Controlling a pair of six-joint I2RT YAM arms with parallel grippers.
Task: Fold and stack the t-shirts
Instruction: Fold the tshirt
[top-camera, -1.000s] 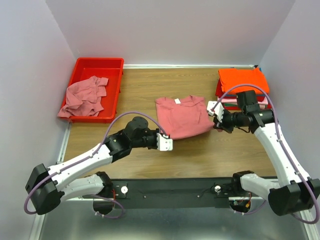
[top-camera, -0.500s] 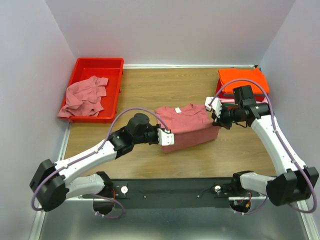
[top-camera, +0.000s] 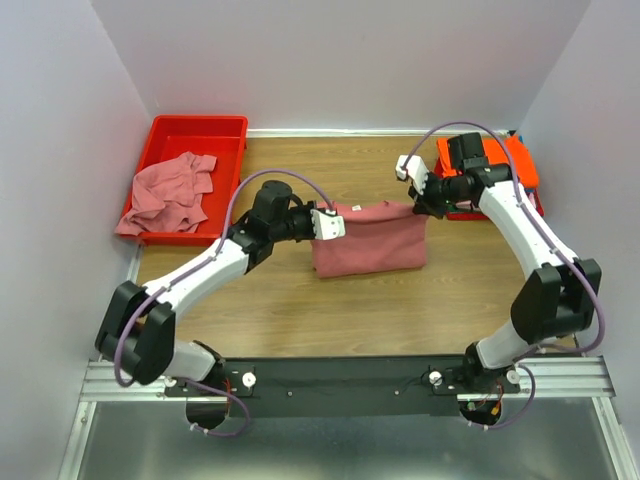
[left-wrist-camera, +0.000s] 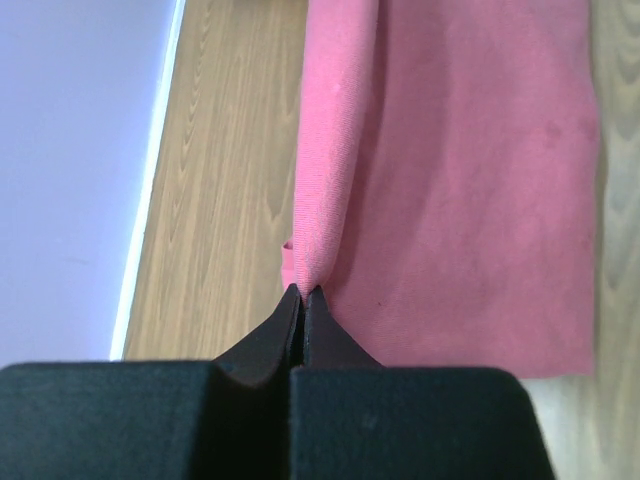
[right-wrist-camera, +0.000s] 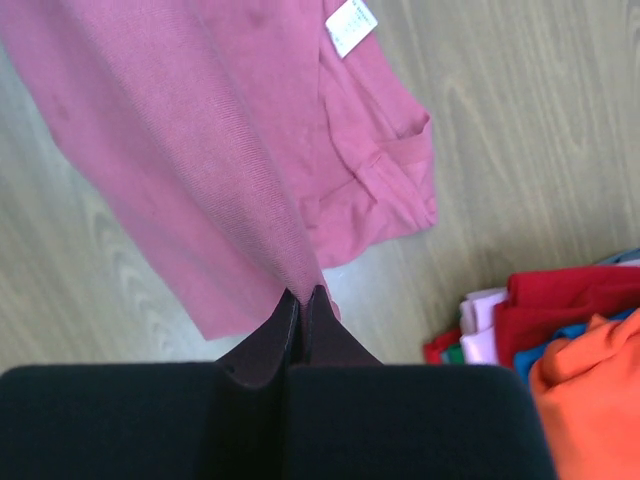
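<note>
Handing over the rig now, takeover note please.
Left gripper: shut on one corner of the rose-pink t-shirt.
Right gripper: shut on the other corner.
Its edge is lifted mid-table, collar end on the table.
Done: folded stack, orange on top, far right.
Crumpled pink shirt in the red bin, far left.
Left: finish this fold, stack it, then the bin shirt.

Middle shirt (top-camera: 370, 240): plain dusty rose-pink, no print; neck tag (right-wrist-camera: 351, 26) white. Bin (top-camera: 195, 130), left of the middle shirt: bright red. The crumpled shirt (top-camera: 170, 195) in it is the same rose-pink. Stack (right-wrist-camera: 560, 325), right of the middle shirt: orange on top, with red, blue and pale pink edges below. Table (top-camera: 300, 300): brown wood grain.
</note>
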